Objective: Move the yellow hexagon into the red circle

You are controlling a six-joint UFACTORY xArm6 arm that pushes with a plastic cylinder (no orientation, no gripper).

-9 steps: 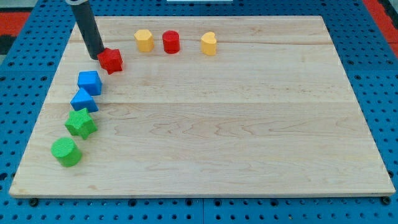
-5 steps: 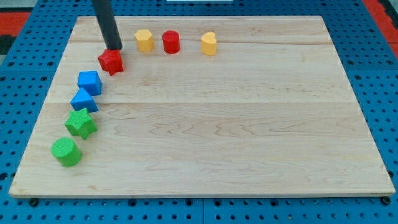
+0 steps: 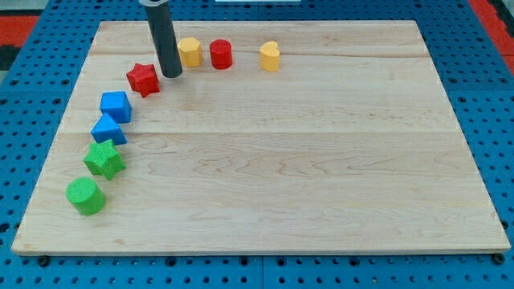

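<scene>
Pale wood desk [image 3: 281, 160], seen from above at a slant, resting on a blue pegboard [image 3: 24, 104]. No pincer on this arm; it ends in a dark rod [image 3: 164, 36] entering from the top edge at upper left.

My tip [image 3: 171, 75] sits on the desk between the red star [image 3: 144, 79] and the yellow hexagon [image 3: 189, 51]: just right of the star, just below-left of the hexagon. Contact with the hexagon cannot be told; the rod overlaps its left edge in this view.

Yellow hexagon: upper left area, near the top edge. Red circle [image 3: 221, 54]: just right of it, a small gap between them. Yellow heart [image 3: 270, 56] further right in the same row.

Left side, running down toward lower left: blue cube [image 3: 116, 106], second blue block [image 3: 108, 129] (shape unclear), green star [image 3: 104, 158], green circle [image 3: 84, 195].
</scene>
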